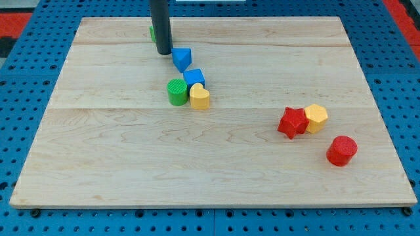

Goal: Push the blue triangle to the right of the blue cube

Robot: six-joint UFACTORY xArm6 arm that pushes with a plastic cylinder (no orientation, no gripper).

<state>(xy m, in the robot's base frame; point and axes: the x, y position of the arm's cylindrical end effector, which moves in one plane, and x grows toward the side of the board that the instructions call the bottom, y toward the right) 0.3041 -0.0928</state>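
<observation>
The blue triangle [182,58] lies near the view's top centre of the wooden board. The blue cube [194,78] sits just below and slightly right of it, almost touching. My tip [164,53] is at the end of the dark rod, just left of the blue triangle and close to it. A green block [152,33] is mostly hidden behind the rod.
A green cylinder [176,92] and a yellow heart-like block [199,96] sit right under the blue cube. At the view's right are a red star [293,122], a yellow hexagon [316,117] and a red cylinder [341,151]. The board's edge [210,203] meets a blue pegboard.
</observation>
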